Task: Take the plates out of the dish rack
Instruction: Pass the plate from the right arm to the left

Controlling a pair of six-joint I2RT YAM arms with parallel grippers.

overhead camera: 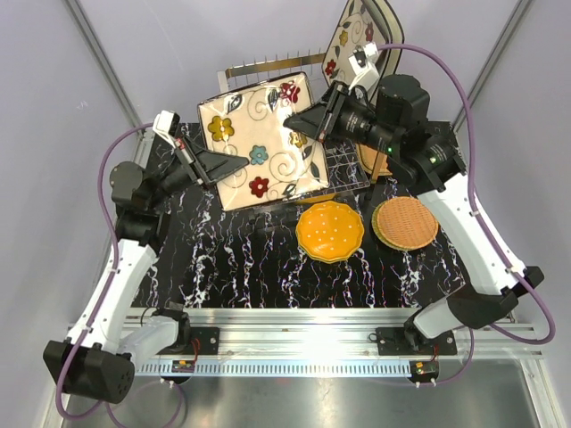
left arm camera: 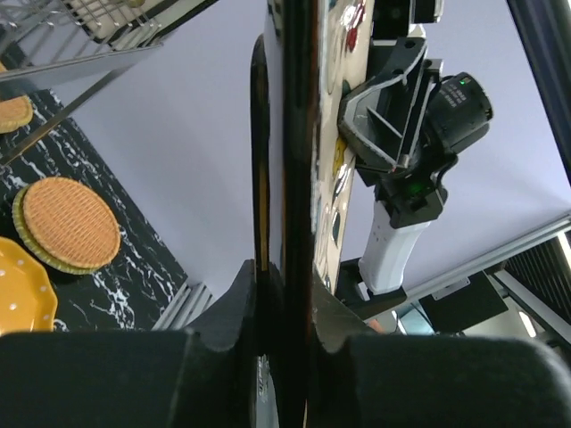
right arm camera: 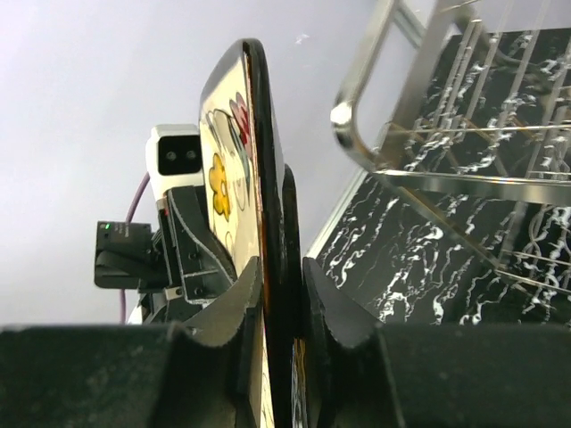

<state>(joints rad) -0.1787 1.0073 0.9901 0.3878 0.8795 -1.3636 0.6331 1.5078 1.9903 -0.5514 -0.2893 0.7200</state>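
Black marble-patterned tabletop (overhead camera: pixel 241 259) fills the middle of our top view, with pale grey walls around it and a shiny steel wire dish rack (overhead camera: pixel 268 68) standing at the far edge. We count two arms and five plates for certain, with two more only partly shown.

Two are large and square, cream with dark rims and painted flowers. One large square cream plate (overhead camera: pixel 259 143) is up in the air, tilted with its face toward the overhead camera. It hangs over the front of the rack and the back of the table. We see red, yellow and teal flowers on it, with dark leaves and curling lines. The second square flowered plate (overhead camera: pixel 357 36) stands upright at the rack's far right end.

On the table, right of centre, lies one round scalloped orange plate (overhead camera: pixel 330 230). Just beside it to the right, one tan woven-textured plate (overhead camera: pixel 406 221) sits on a yellow-green plate (overhead camera: pixel 376 228) of which only the rim shows, a stack of two. Another tan round plate (overhead camera: pixel 375 162) peeks out behind the right arm near the rack; we cannot tell what it rests on.

The left gripper (overhead camera: pixel 236 163) pinches the raised plate's left edge, and its wrist camera shows the dark rim clamped edge-on between both fingers (left arm camera: pixel 241 303). The right gripper (overhead camera: pixel 297 120) pinches the opposite edge, with its fingers (right arm camera: pixel 236 303) pressed against both faces.
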